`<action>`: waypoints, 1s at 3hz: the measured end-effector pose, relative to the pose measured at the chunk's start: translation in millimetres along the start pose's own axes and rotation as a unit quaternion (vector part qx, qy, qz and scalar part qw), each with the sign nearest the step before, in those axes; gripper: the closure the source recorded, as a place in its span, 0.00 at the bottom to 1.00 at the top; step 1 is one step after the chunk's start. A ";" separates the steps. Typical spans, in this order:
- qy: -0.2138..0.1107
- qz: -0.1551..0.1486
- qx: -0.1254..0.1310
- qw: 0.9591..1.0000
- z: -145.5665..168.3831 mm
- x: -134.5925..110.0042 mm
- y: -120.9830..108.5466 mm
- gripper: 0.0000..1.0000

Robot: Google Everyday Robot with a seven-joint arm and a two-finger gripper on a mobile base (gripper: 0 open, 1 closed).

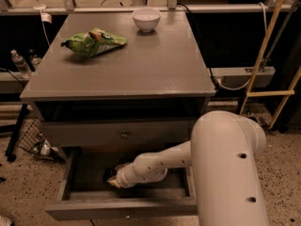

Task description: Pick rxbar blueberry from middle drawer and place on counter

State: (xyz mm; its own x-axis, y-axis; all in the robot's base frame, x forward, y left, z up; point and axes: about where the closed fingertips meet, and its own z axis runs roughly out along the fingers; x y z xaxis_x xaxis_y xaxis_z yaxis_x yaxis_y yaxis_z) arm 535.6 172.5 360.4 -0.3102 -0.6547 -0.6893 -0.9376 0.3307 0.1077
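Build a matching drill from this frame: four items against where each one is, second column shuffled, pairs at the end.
Items
1. bowl
2. green snack bag
3. gripper
4. round knob

Places
A. left part of the counter
B. down inside the open middle drawer
C. far edge of the counter
D. centre of the shut drawer front

Pairs: 1-C, 2-A, 3-B, 4-D
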 end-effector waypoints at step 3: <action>0.030 -0.133 0.070 0.988 -88.3 -89.0 15.0 1.00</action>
State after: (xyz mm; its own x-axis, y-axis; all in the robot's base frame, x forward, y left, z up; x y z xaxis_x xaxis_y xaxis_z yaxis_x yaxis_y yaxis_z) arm 535.2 175.7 486.6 -0.0673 -0.7687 -0.6360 -0.9577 0.2285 -0.1748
